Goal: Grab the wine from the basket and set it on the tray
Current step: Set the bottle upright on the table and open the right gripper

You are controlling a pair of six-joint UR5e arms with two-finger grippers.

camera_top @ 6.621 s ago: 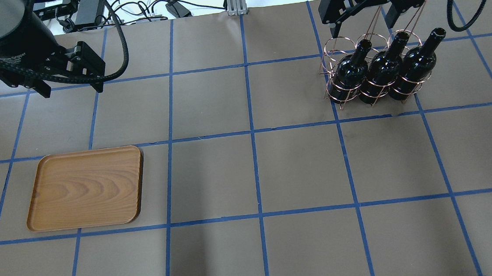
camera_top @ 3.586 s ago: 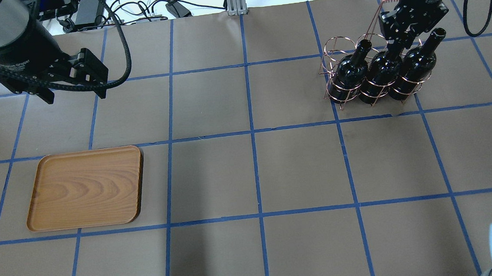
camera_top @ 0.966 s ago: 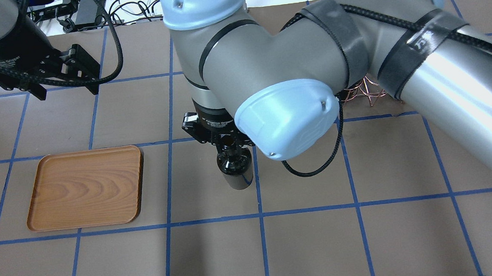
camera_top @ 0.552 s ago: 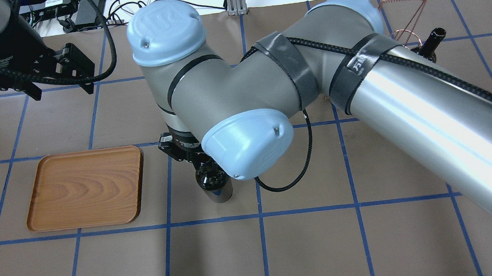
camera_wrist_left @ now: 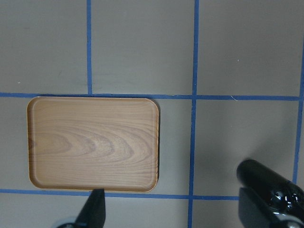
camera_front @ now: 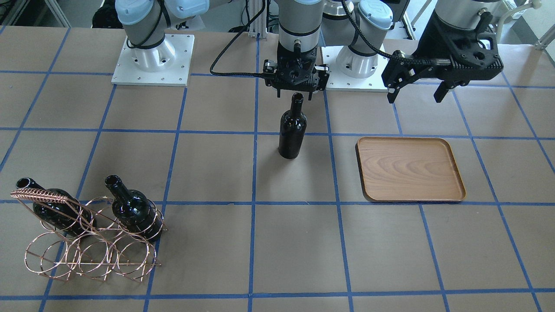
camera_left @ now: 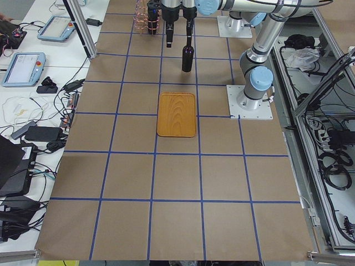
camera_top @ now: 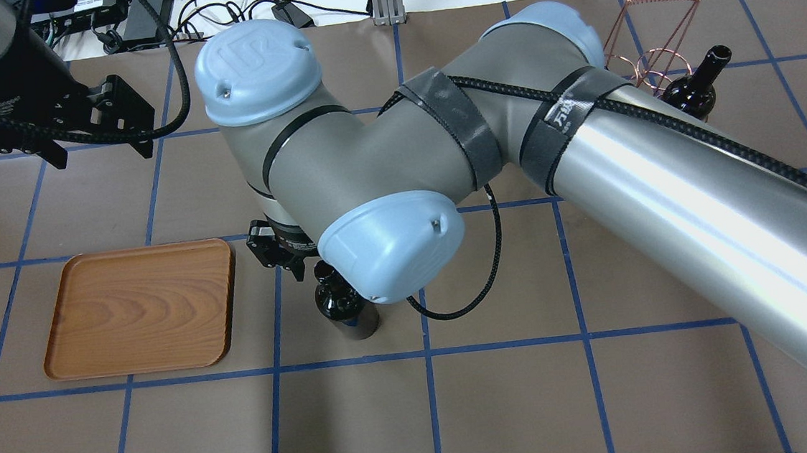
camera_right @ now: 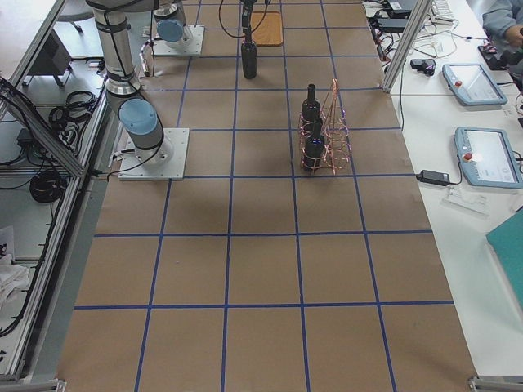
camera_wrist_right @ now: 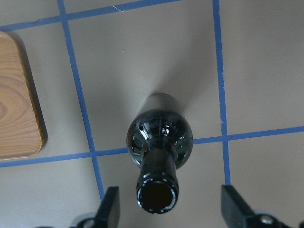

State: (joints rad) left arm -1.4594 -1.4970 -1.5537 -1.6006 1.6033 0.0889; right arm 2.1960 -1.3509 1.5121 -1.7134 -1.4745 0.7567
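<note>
View from across the table, facing the robot, so its right arm appears toward the picture's left. At far left the copper wire basket (camera_front: 40, 196) stands on the brown paper table top (camera_front: 217, 173), which is marked in blue tape squares; a first spare bottle (camera_front: 50, 210) and a second spare bottle (camera_front: 134, 212) lean in its round loops, necks up, cradled so they cannot roll; other loops stand empty.

At centre, well apart from the basket, the wine (camera_front: 292, 132) appears to stand upright on the table by itself, near the tray but not on it; the spot looks like a halfway point that both arms can reach. Directly above its mouth hangs the right gripper (camera_front: 296, 94); the wrist camera shows its fingers (camera_wrist_right: 110, 204) spread wide either side of the neck, touching no glass, so it holds nothing.

To the right lies the wooden tray (camera_front: 409, 169), flat and bare. Further right, nearer the robot's base, the left gripper (camera_front: 414, 99) hovers with jaws wide apart and empty, probably poised to take the neck and carry the bottle the short way onto the tray; the tall, narrow bottle could tip if nudged.
</note>
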